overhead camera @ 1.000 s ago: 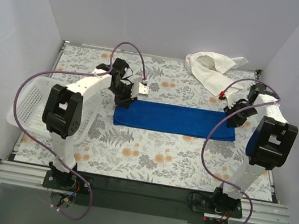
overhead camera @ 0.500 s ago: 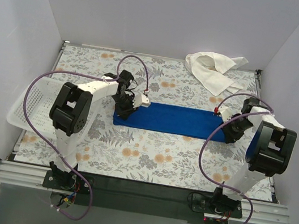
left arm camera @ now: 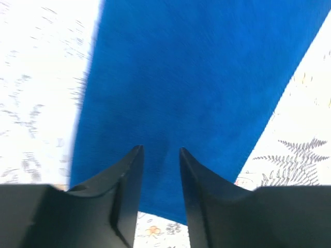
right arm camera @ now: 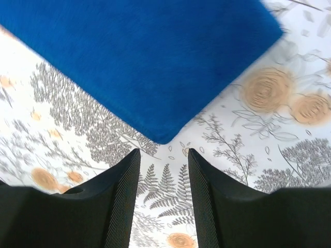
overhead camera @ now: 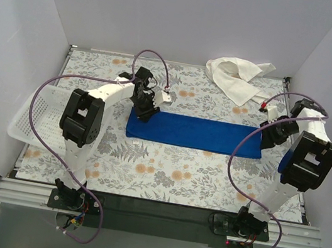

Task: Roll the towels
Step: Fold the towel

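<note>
The royal blue towel [overhead camera: 193,132] lies flat as a long strip across the middle of the floral table. The white towel [overhead camera: 237,77] lies crumpled at the back right. My left gripper [overhead camera: 143,112] is open and empty over the blue towel's left end; in the left wrist view [left arm camera: 160,151] the blue towel [left arm camera: 196,82] fills the space past the fingers. My right gripper [overhead camera: 268,138] is open and empty just off the towel's right end; in the right wrist view [right arm camera: 163,153] the towel's corner [right arm camera: 155,67] lies just ahead of the fingertips.
A white perforated plastic basket [overhead camera: 34,116] sits at the table's left edge beside the left arm. White walls close in the table on the left, back and right. Purple cables loop above both arms.
Both grippers moved toward the back over the ends of the blue towel. The right gripper shifted outward off the right end. The towel stayed flat.
</note>
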